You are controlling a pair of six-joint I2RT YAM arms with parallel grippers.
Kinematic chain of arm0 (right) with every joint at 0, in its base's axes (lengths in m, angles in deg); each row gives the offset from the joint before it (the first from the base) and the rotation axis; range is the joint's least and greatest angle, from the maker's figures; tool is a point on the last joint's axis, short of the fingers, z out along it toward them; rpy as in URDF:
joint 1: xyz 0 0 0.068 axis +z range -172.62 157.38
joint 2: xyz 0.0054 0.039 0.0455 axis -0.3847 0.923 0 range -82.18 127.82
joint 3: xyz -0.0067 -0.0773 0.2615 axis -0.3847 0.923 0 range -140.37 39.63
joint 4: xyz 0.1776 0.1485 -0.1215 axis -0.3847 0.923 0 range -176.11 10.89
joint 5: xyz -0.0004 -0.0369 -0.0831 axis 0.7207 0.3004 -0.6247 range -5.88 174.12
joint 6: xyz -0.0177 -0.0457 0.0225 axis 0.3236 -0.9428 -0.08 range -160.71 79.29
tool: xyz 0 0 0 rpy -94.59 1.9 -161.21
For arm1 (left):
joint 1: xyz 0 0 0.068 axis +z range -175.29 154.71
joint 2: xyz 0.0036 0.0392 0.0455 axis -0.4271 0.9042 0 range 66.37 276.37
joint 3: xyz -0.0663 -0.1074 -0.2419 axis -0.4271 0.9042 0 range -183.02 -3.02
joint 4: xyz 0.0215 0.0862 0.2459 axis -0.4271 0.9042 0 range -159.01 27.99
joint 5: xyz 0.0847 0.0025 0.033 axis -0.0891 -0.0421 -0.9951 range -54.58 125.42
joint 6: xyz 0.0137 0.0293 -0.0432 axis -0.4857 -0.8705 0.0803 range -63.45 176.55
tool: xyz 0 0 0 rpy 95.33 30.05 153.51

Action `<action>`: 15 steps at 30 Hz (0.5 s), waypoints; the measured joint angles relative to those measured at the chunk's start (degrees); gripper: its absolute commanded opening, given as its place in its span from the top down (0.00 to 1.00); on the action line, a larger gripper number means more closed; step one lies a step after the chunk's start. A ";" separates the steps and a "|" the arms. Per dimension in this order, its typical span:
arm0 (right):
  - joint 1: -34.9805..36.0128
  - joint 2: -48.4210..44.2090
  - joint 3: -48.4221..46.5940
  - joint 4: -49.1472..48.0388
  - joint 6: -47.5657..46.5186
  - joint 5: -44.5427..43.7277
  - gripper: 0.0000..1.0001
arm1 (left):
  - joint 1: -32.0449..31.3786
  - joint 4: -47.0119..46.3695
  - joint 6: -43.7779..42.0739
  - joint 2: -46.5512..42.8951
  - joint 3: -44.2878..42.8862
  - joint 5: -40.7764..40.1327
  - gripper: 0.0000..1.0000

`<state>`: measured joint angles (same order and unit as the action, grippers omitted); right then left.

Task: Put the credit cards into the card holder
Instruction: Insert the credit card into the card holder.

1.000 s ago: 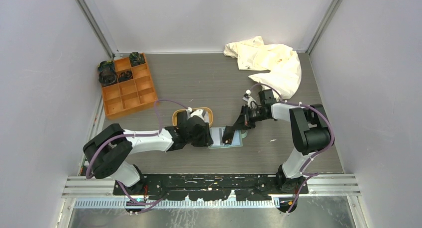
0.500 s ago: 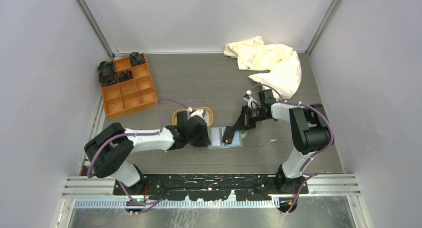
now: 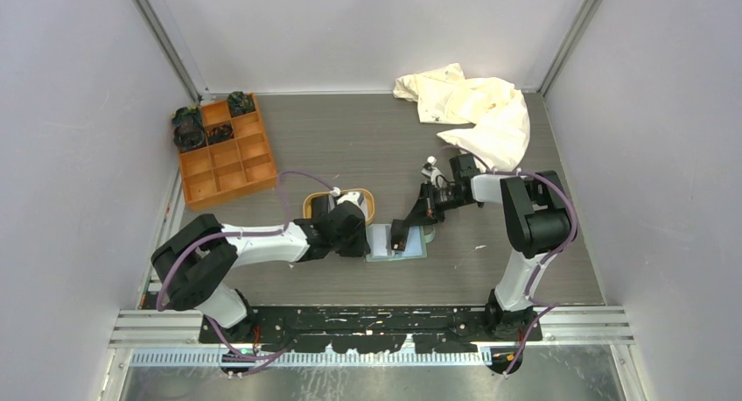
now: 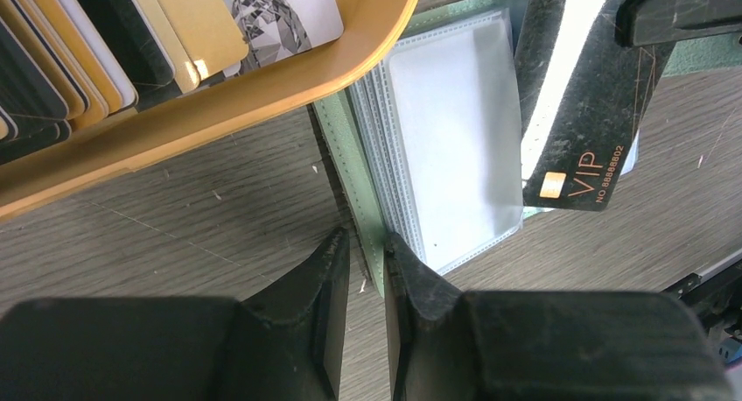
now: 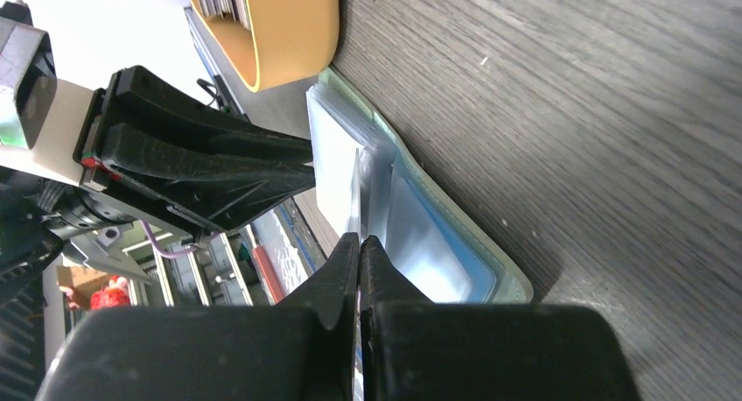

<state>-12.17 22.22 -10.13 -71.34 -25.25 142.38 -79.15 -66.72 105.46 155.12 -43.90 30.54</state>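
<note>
**Fingers pin the holder while a black card hangs over its sleeves**

Left fingers (image 4: 324, 305), at the bottom of the left wrist view, stand nearly closed over the green edge of the holder (image 4: 350, 147). It reads as a pinch that keeps the cover down on the table (image 4: 175, 235). Just beyond them the clear sleeves (image 4: 446, 147) lie stacked in mid-frame.

Right fingers (image 5: 328, 287) are clamped tight on the black card (image 4: 569, 103). The card hangs tilted over the holder's right side, with its lower corner past the sleeve stack and not in any slot.

The step should go best if the pinch stays firm so the sleeves cannot slide. The card's leading edge should be squared to one sleeve's mouth, though I cannot tell which side that is. A shallow entry, one corner first, seems safer, since the thin plastic would likely buckle under a steep push.

Farthest off, at upper left, the tray (image 4: 262, 86) holds the other cards. Its rim crowds the holder's corner.
</note>
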 measured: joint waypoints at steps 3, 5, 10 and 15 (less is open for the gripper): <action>0.48 0.72 -1.07 1.60 -1.49 0.37 0.98 | 0.24 0.52 -0.22 0.50 -0.66 0.33 0.78; 0.76 1.31 -1.84 3.10 -2.49 0.35 0.98 | 0.35 0.83 -0.33 0.81 -1.11 0.48 0.78; 0.96 1.92 -2.73 6.62 -4.26 -0.42 0.98 | 0.59 1.03 -0.57 0.94 -1.31 0.85 0.77; 0.96 2.51 -3.06 8.41 -4.83 -0.59 0.98 | 1.05 1.03 -1.18 1.09 -1.42 1.51 0.78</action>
<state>-11.20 24.73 -13.19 -62.93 -30.08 141.79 -78.10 -65.70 104.28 156.21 -45.32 32.05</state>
